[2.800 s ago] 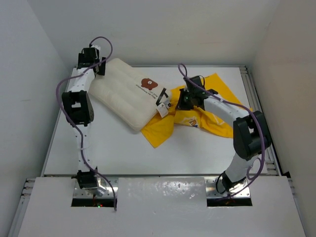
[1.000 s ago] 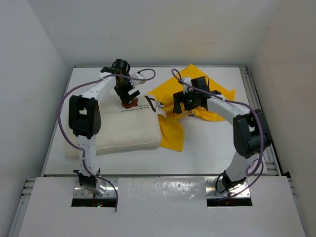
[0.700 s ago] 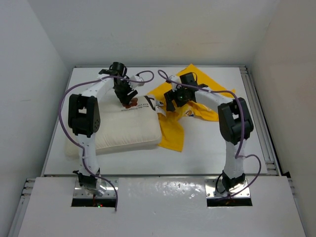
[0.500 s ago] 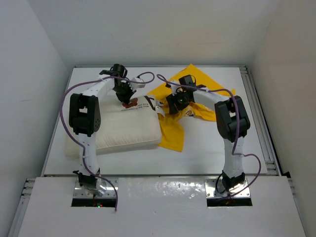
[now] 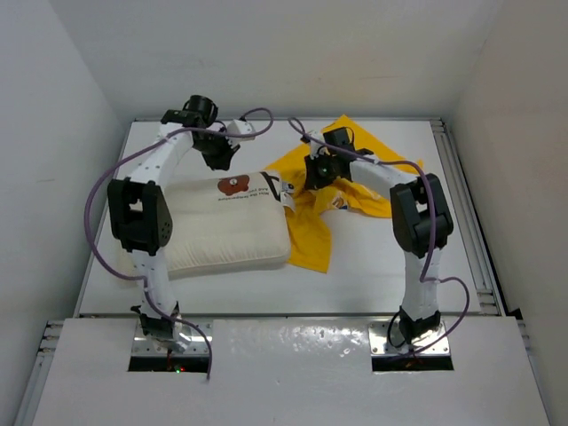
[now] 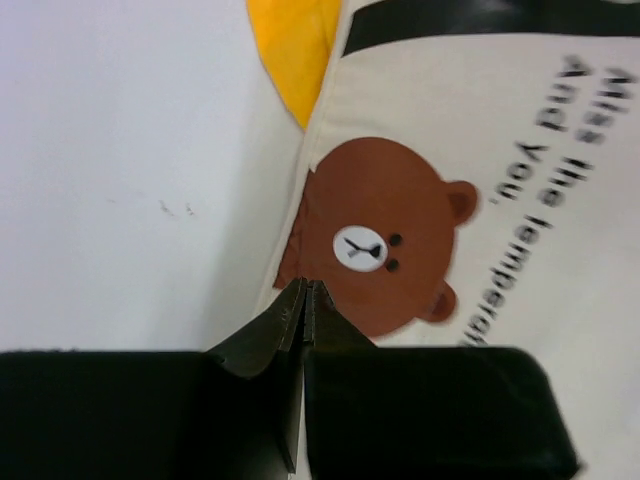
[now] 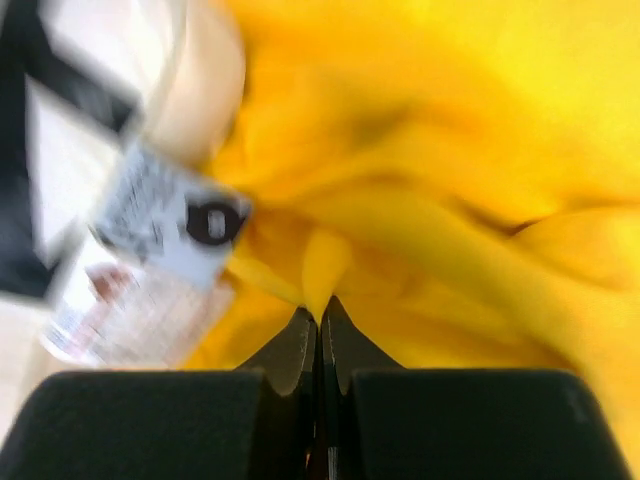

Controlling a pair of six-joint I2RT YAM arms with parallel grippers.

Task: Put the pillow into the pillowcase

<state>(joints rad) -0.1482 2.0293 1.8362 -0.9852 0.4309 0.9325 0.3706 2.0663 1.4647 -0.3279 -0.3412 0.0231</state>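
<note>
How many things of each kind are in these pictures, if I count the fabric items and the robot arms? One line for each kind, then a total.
pillow: 1
pillowcase: 1
robot arms: 2 (left arm, right arm)
Total: 4

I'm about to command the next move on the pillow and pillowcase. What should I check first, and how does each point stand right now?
1. Left gripper has the pillow: it is shut at the pillow's edge beside the brown bear print, but no fabric shows between its tips. Cannot tell.
2. Right gripper has the pillowcase: it is shut with a yellow fold at its tips, but the view is blurred. Cannot tell.
3. Pillowcase mouth found and spread: the pillowcase is crumpled and no opening shows. Not ok.
4. Pillow flat on the table, outside the pillowcase. Ok.
5. The two grippers are apart from each other. Ok.
</note>
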